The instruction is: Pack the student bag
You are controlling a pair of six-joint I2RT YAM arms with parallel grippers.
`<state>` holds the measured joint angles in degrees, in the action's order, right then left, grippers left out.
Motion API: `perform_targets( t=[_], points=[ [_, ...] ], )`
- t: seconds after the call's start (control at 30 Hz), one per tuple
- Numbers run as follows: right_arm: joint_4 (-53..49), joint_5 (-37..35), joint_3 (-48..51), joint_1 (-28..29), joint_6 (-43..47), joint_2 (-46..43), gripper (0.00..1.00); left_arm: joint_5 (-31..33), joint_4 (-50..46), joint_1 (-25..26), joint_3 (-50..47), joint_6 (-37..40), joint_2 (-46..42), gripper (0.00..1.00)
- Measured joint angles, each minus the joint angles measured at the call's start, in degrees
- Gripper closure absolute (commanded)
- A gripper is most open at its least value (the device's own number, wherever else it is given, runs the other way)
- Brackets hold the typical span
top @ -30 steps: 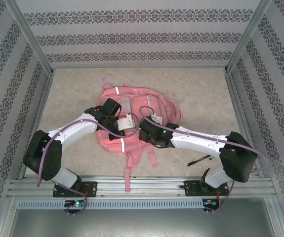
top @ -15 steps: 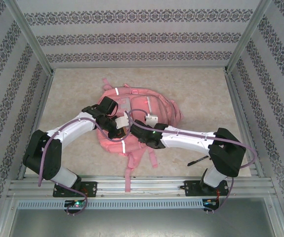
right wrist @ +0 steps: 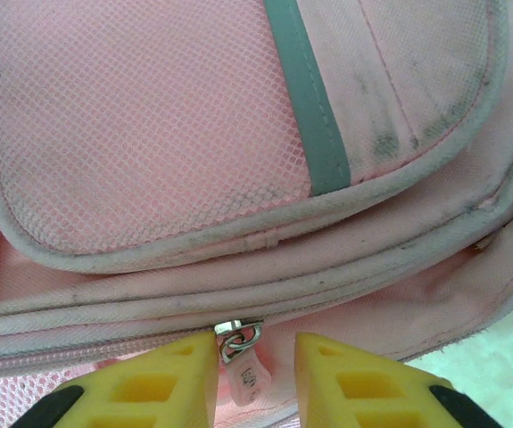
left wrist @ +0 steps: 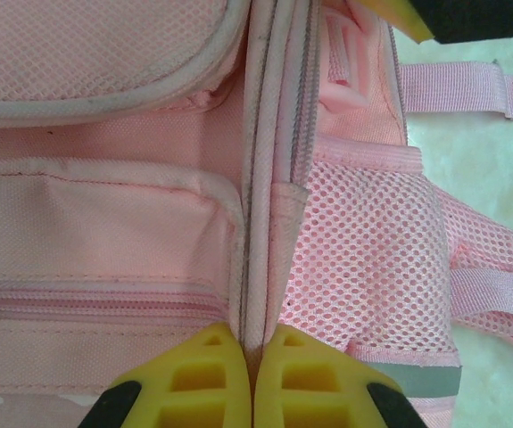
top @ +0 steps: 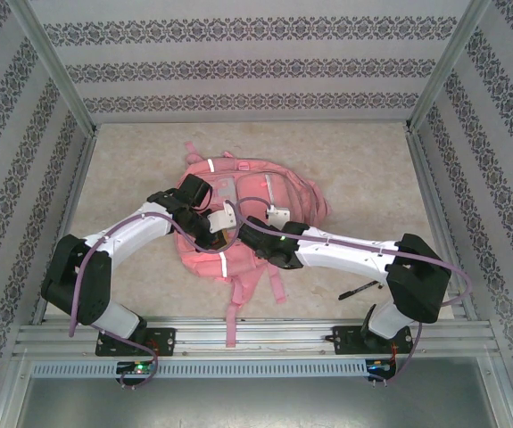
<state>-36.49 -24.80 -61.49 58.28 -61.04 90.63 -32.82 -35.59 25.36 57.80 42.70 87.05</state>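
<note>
The student bag (top: 269, 189), pink with white reflective strips, lies flat in the middle of the table. My left gripper (top: 212, 234) is at its near left part. In the left wrist view this gripper (left wrist: 252, 343) is shut on a piped seam (left wrist: 260, 223) of the bag beside a mesh pocket (left wrist: 372, 259). My right gripper (top: 244, 234) is just right of it. In the right wrist view this gripper (right wrist: 256, 352) stands open, its yellow fingers on either side of a zip pull (right wrist: 247, 373) with a metal slider. The pull lies close to the left finger.
A black pen (top: 360, 289) lies on the table by the right arm's base. The bag's straps (top: 230, 312) trail toward the near rail. Patterned walls close in the table on three sides.
My right gripper has stayed over the bag, close to the left gripper, and its jaws have narrowed. The left gripper has kept its grip and barely moved.
</note>
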Motion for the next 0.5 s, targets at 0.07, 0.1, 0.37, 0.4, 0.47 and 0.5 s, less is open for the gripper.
perform_targets(
  t=[0.07,0.1,0.37,0.4,0.47,0.5],
  points=[
    [0.0,0.2,0.0,0.0,0.46,0.04,0.7,-0.02,0.0,0.0,0.0,0.0,0.0,1.0],
    [0.02,0.28,-0.02,0.0,1.07,0.2,0.69,-0.02,-0.02,0.0,0.0,0.0,0.0,1.0],
    [0.52,1.9,-0.72,0.0,6.8,3.69,0.76,-0.22,-0.04,-0.37,-0.02,0.42,0.0,1.0],
    [0.57,1.97,-0.74,0.0,7.43,3.93,0.78,-0.22,-0.04,-0.37,-0.02,0.44,0.0,1.0],
    [0.66,2.08,-0.79,0.0,8.61,4.28,0.83,-0.24,-0.04,-0.37,-0.02,0.5,0.0,1.0],
    [0.66,2.12,-0.9,0.0,9.11,4.44,0.86,-0.24,-0.04,-0.37,-0.02,0.61,0.0,1.0]
  ],
)
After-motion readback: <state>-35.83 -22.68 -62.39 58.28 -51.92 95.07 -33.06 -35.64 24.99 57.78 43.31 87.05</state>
